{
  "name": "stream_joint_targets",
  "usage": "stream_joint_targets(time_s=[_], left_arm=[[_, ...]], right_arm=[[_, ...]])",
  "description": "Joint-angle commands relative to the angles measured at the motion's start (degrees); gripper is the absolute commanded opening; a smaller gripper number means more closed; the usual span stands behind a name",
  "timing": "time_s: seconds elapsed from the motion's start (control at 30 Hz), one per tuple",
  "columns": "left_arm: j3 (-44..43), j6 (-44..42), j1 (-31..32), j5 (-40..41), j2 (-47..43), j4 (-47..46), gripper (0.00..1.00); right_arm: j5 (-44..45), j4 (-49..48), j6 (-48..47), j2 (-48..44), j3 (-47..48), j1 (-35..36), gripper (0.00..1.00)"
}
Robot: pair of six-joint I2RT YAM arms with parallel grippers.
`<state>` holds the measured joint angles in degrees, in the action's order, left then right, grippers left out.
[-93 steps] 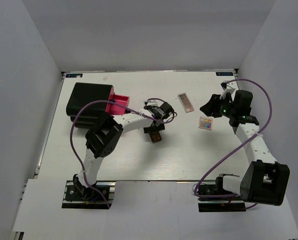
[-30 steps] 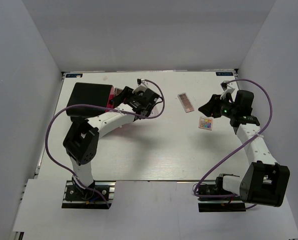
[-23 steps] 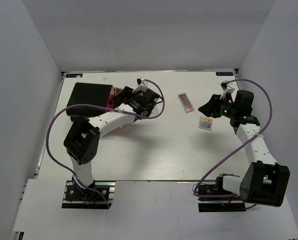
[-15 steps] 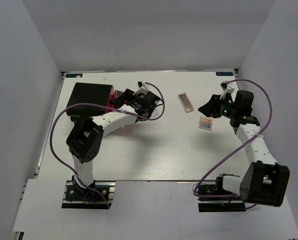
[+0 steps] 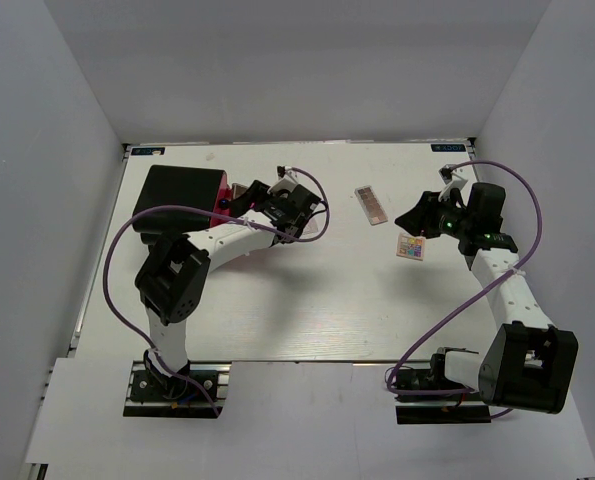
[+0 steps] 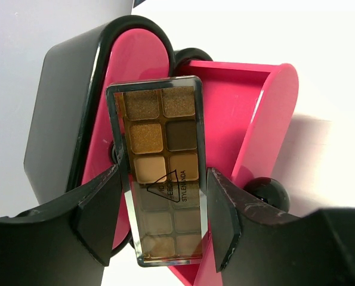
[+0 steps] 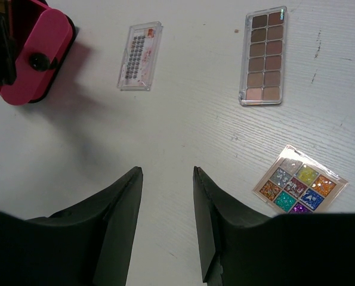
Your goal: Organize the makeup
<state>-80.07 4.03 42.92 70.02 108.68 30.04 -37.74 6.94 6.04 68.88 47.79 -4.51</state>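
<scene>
Spotting two long palettes: one gold-brown eyeshadow palette [image 6: 156,137] pinched by its long edges in the left gripper [image 6: 162,220], right at the pink tray [image 6: 240,113] of the black case [image 6: 61,119] — and one matte brown eyeshadow palette [image 7: 265,55] flat on the table [image 7: 183,119]. Plus one square glitter palette [image 7: 299,180] near it and one clear lash packet [image 7: 140,56] nearer the case. Right gripper [image 7: 165,220] partly open, holding nothing, above the table.

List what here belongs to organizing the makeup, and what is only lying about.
Belongs to the job:
- gold-brown palette, clamped in the left gripper at the case
- brown palette, flat on the table
- square multicoloured palette
- clear flat packet

Not makeup:
- black-and-pink case, pink trays swung open; seemingly the holder, not a thing to sort
</scene>
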Motion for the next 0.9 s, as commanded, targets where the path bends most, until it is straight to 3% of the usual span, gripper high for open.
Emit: stream_joint_targets(time_s=[0.0,0.1,0.3,0.47,0.63,0.87], left_arm=[[-0.96,0.1,-0.11,0.29,-0.14,-0.34,0.22],[-1.4,0.19,-0.11,0.21,0.04,-0.07,0.25],[-2.28,0.19,-0.11,0.65,0.21,0.1,0.42],[-2.72,0.27,-0.11,1.26,0.04,0.1,0.66],[-3.6,0.27,-0.11,1.44,-0.05,0.54,0.74],[-5.18,-0.16,-0.11,1.7,-0.49,0.63,0.76]], right_arm=[[-1.2,-1.75,0.46,0.02,-0.24,-0.32,0.46],[-1.37,-1.84,0.55,-0.06,-0.24,-0.32,0.46],[-1.46,-1.76,0.55,-0.06,-0.24,-0.41,0.46],[-1.46,-1.84,0.55,0.02,-0.15,-0.41,0.46],[-1.55,-1.84,0.55,0.11,-0.33,-0.41,0.45],[-1.55,-1.84,0.64,0.02,-0.33,-0.32,0.45]])
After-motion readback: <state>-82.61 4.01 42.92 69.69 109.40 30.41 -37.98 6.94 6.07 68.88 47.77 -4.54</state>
